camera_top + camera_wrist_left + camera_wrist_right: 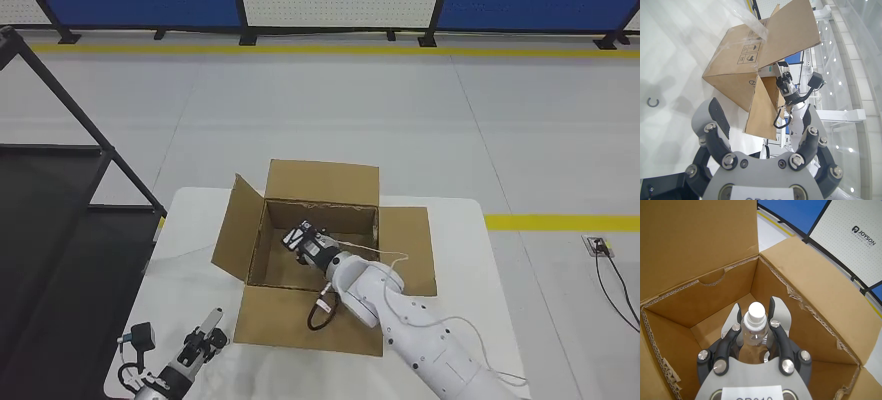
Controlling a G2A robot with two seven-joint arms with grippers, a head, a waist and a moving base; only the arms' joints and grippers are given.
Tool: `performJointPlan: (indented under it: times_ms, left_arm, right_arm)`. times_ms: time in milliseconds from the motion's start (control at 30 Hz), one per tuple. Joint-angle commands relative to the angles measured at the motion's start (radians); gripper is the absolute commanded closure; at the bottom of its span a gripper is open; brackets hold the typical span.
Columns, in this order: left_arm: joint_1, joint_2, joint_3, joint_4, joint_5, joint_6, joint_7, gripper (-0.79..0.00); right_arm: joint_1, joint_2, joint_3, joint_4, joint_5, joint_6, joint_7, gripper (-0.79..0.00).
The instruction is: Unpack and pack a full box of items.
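While the cardboard box [322,182] is sitting open on the white table [190,260], all four flaps folded outward, a clear bottle [755,323] with a white cap is sitting down inside it, between the brown walls [696,247]. The right gripper [755,305] is pinching that bottle across its shoulder, one dark finger [772,306] on either side, just below the cap. Whether the bottle's base is touching the box floor, I cannot tell.

From above, the right gripper [303,240] is reaching in over the near edge, toward the box's far left corner.

The left gripper [762,104] is hanging low over the table well clear of the box [734,75], fingers spread wide and holding nothing (the flaps and the other arm's gripper [782,70] are showing through the gap). From above, the left gripper [208,332] is sitting near the table's front left corner.

A small dark C-shaped ring [653,102] is lying on the cloth, apart from everything.
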State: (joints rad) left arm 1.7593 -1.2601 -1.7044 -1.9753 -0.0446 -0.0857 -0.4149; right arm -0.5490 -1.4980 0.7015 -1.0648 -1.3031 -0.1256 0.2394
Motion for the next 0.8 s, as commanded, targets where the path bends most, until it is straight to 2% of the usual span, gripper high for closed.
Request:
performJointPlan:
  times_ms: [0,367,400,433,467,700,767]
  left_arm:
    - [0.000,0.000,0.000,0.000,0.000,0.000,0.000,-0.785]
    - [0.000,0.000,0.000,0.000,0.000,0.000,0.000,-0.785]
    - [0.000,0.000,0.000,0.000,0.000,0.000,0.000,-0.785]
    - [0.000,0.000,0.000,0.000,0.000,0.000,0.000,-0.785]
    - [0.000,0.000,0.000,0.000,0.000,0.000,0.000,-0.785]
    - [0.000,0.000,0.000,0.000,0.000,0.000,0.000,-0.785]
    - [0.000,0.000,0.000,0.000,0.000,0.000,0.000,-0.785]
  right_arm:
    - [0.038,-0.024,-0.032,0.060,0.019,-0.031,0.012,0.000]
    - [0.185,-0.152,-0.135,0.380,0.101,-0.120,-0.058,0.000]
    - [0.192,-0.160,-0.138,0.405,0.106,-0.121,-0.066,-0.068]
    - [0.198,-0.168,-0.138,0.428,0.114,-0.124,-0.075,-0.169]
    - [0.204,-0.175,-0.138,0.450,0.121,-0.126,-0.084,-0.209]
    - [0.226,-0.210,-0.136,0.564,0.141,-0.157,-0.128,-0.262]
    - [0.227,-0.217,-0.132,0.584,0.150,-0.163,-0.139,-0.326]
